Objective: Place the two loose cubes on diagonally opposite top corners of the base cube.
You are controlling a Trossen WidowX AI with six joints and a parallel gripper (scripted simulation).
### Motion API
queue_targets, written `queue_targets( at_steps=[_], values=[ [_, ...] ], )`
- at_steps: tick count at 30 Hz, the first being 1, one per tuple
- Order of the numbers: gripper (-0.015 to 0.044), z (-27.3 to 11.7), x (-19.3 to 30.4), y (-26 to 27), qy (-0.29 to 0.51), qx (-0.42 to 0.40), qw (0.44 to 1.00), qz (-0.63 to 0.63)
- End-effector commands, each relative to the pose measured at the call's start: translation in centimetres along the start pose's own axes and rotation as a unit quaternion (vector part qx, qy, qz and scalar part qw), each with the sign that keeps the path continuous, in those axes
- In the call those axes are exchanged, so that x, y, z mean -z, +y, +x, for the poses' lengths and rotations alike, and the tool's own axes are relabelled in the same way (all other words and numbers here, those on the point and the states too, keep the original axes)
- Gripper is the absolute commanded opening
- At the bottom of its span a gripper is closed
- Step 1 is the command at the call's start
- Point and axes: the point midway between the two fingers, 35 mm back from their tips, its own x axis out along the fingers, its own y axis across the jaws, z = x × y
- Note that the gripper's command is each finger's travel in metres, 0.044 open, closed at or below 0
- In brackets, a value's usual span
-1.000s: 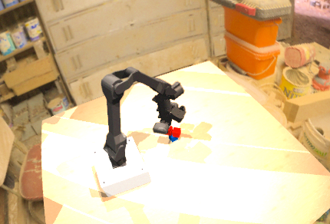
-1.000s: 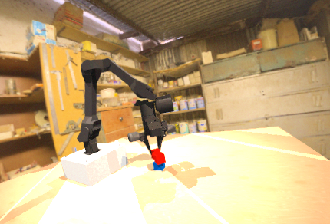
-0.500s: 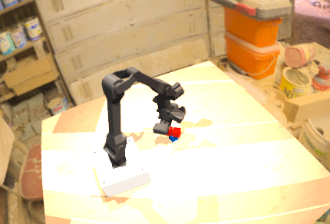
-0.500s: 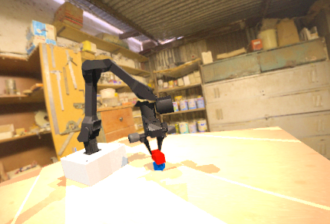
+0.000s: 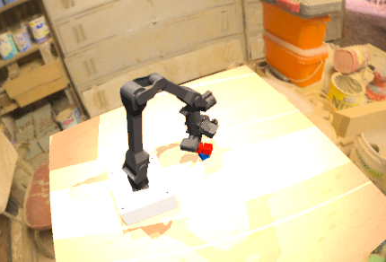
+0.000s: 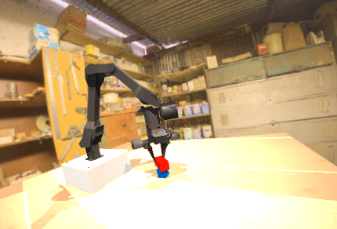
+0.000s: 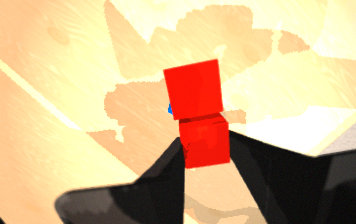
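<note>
The blue base cube [image 5: 204, 156] [image 6: 163, 173] [image 7: 170, 108] stands on the table, mostly hidden under two red cubes; only a sliver shows in the wrist view. One red cube [image 7: 194, 90] sits on it, farther from the gripper in the wrist view. The other red cube [image 7: 206, 145] is between my fingertips, right beside the first, with a dark narrow line between them. My gripper [image 5: 198, 146] [image 6: 160, 158] [image 7: 202, 138] is shut on this second cube. In the top and exterior views the red cubes overlap. Whether the second cube rests on the base is hidden.
The arm's white base block [image 5: 150, 208] [image 6: 92, 176] stands on the table [image 5: 276, 170] [image 6: 221, 196], to the left of the cubes in the top and exterior views. Orange bins [image 5: 295, 58] and shelves [image 6: 186, 86] stand beyond the table.
</note>
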Motion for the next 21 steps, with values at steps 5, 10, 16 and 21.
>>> queue_targets(
  at_steps=[5, 10, 16, 21],
  values=[
    [0.0205, 0.1, 0.0, 0.0, 0.001, 0.000, 1.000, -0.002],
    [0.0205, -0.9, 0.0, 0.0, 0.000, 0.000, 1.000, 0.000],
    [0.0205, -1.5, 0.0, 0.0, 0.000, 0.000, 1.000, 0.000],
    [0.0205, -2.1, 0.0, 0.0, 0.000, 0.000, 1.000, 0.000]
  ],
)
